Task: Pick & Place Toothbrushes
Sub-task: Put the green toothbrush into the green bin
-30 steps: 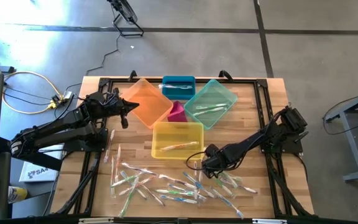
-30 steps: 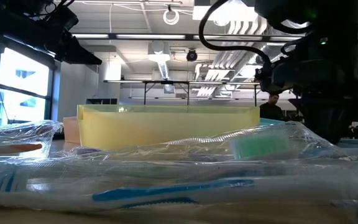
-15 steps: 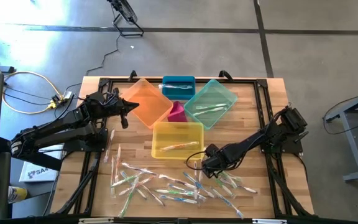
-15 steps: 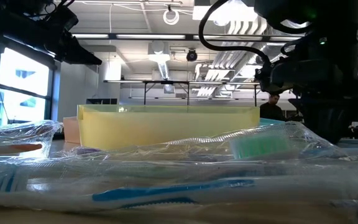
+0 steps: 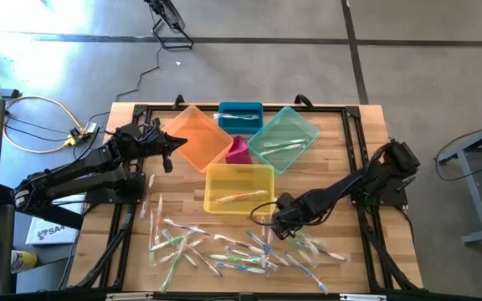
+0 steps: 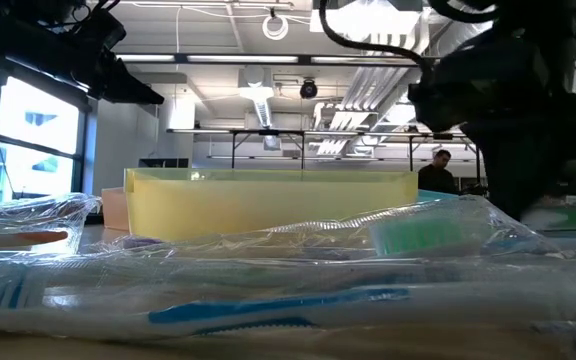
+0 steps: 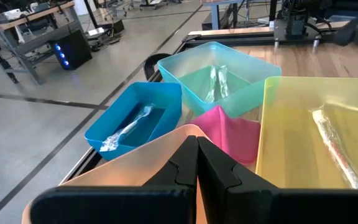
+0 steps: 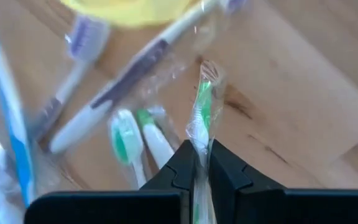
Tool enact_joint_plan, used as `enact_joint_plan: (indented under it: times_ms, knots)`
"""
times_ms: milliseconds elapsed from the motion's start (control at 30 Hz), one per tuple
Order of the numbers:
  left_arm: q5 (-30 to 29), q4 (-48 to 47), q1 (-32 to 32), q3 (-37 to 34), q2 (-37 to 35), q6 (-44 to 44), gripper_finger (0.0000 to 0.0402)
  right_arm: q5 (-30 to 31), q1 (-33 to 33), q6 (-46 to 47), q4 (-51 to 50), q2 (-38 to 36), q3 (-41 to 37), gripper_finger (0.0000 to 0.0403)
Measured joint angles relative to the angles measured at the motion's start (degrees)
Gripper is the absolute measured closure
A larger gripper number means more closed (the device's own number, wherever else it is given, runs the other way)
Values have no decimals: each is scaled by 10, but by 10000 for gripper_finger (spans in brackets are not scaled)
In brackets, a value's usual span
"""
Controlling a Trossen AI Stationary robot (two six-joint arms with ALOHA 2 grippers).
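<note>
Many wrapped toothbrushes (image 5: 233, 247) lie in a loose pile on the table's near half. My right gripper (image 5: 276, 219) (image 8: 201, 146) stands at the pile's far edge, just right of the yellow bin (image 5: 238, 187), shut on one green toothbrush (image 8: 204, 106) in its clear wrapper. My left gripper (image 5: 167, 150) (image 7: 197, 142) is shut on nothing and hovers over the orange bin (image 5: 195, 138) at the far left. One toothbrush (image 7: 334, 146) lies in the yellow bin, and others lie in the teal bin (image 5: 284, 138) and the blue bin (image 5: 240, 117). My right gripper pinches the green toothbrush near one end (image 8: 197, 152), wrapper and all, between its two fingers. The fingers come from above, pointing steeply down, and the toothbrush lies along them, reaching out past the fingertips. I cannot tell whether its far end (image 8: 207, 67) touches the table.
Five bins cluster at the table's far middle, a small pink one (image 5: 238, 151) wedged among them. In the low view the yellow bin's wall (image 6: 268, 200) rises behind the wrapped toothbrushes (image 6: 268, 300). Bare wood (image 5: 350, 150) lies right of the teal bin. A person (image 6: 438, 170) stands in the room behind.
My right gripper has risen a little at the far edge of the pile, staying shut.
</note>
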Motion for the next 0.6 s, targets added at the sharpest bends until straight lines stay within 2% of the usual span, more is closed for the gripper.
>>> enact_joint_plan:
  times_ms: [333,600]
  knots:
    - [0,0,0,0,0,0,402,40,-43,-58,0,-94,0,386]
    - [0,0,0,0,0,0,401,53,-95,-176,67,-168,0,386]
